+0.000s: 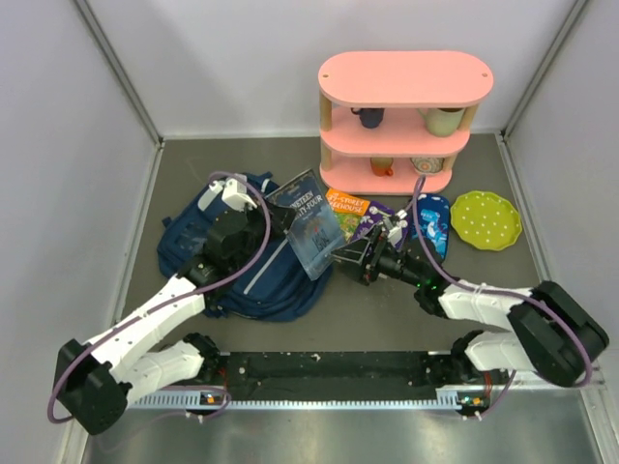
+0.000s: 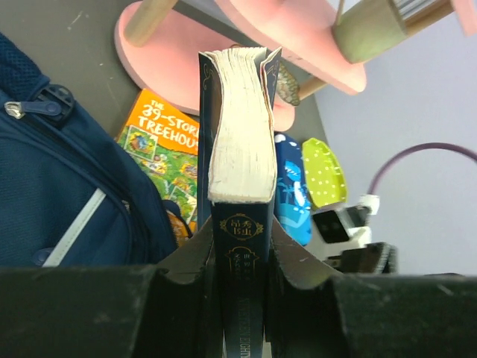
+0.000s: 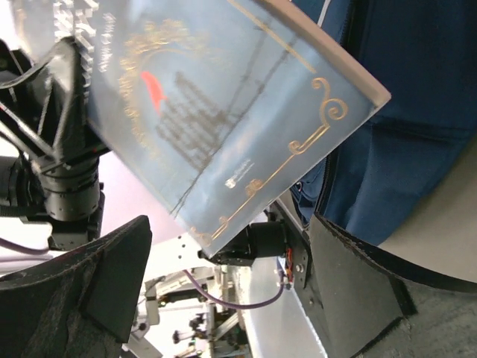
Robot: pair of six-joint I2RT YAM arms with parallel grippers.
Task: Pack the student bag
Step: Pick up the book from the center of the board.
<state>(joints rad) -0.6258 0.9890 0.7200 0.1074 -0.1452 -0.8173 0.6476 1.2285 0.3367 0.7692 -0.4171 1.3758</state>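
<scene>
One novel (image 1: 308,224) in left claw (image 2: 238,250) | orange book (image 1: 346,203), shelf (image 1: 406,79) near bag (image 1: 276,282)

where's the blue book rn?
Top view, centre: blue book clamped in the left gripper, over the backpack's right edge, just left of the orange book.

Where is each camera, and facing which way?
Top external: above, behind the bases, looking down on the table; both arms show.
Left wrist: on the left arm, facing along the left gripper at the blue book, pages edge-on.
Right wrist: on the right arm, facing the book's cover past the open right gripper.
Shared: all three show the book.
</scene>
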